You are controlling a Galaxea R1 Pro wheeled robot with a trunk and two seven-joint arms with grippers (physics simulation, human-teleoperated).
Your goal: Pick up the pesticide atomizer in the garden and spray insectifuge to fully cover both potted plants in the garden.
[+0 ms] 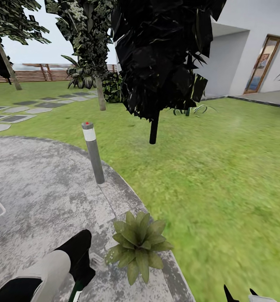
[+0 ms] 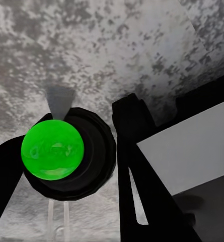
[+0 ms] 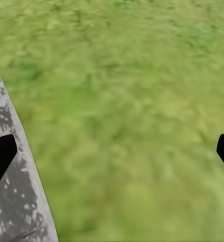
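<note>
Spiky olive rosette potted plant (image 1: pixel 139 245) on mottled grey patio (image 1: pixel 39 197) edge

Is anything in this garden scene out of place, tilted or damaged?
Mostly no. The potted plant sits upright at the patio edge, but with no pot visible. The grey bollard leans slightly. The left gripper holds the pesticide atomizer, seen end-on in the left wrist view. No spill or damage shows.

The left arm reaches in low at the head view's lower left, its white forearm ending in a black wrist and the left gripper (image 1: pixel 82 274) angled downward, fingers closed around a held object. The right gripper (image 3: pixel 112 151) hangs with fingers spread wide apart.
</note>
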